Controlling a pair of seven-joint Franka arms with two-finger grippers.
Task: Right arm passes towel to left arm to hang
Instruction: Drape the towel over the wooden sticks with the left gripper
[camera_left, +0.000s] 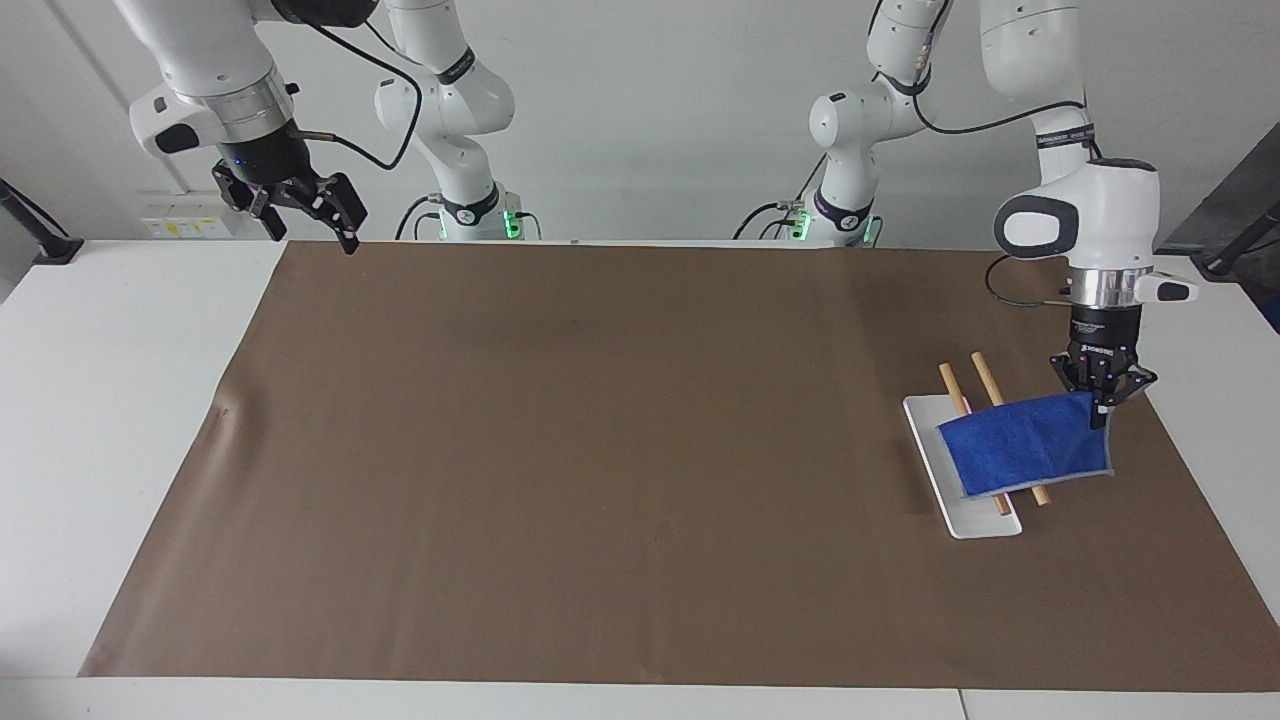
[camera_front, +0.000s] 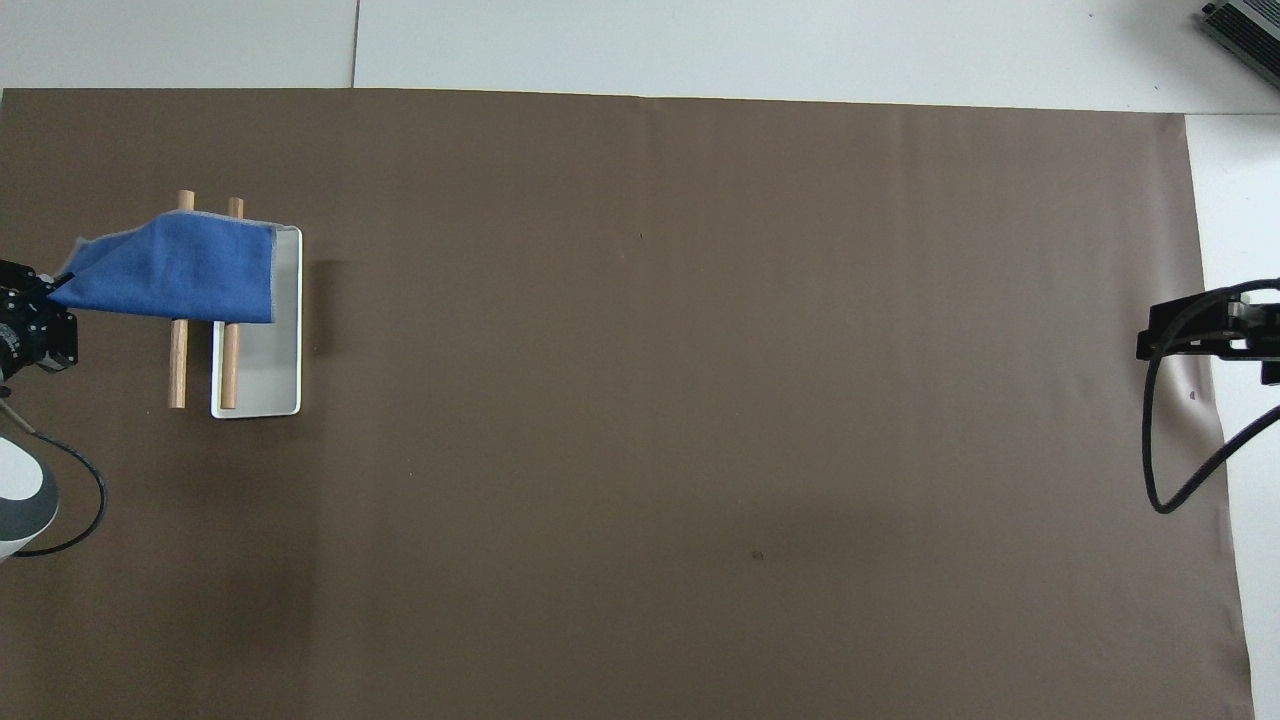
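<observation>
The blue towel (camera_left: 1025, 445) is spread across the two wooden rods (camera_left: 985, 378) of a rack at the left arm's end of the table. It also shows in the overhead view (camera_front: 170, 270). My left gripper (camera_left: 1100, 402) is shut on the towel's corner, just off the rack's side toward the table's end, and shows at the overhead view's edge (camera_front: 35, 320). My right gripper (camera_left: 305, 215) is open and empty. It is raised over the sheet's edge at the right arm's end (camera_front: 1200, 330).
The rack has a white tray base (camera_left: 965, 512) with the two rods (camera_front: 178, 370) slanting above it; one rod lies over the base (camera_front: 265, 375). A large brown sheet (camera_left: 600, 450) covers the table, with bare white table (camera_left: 100, 400) at both ends.
</observation>
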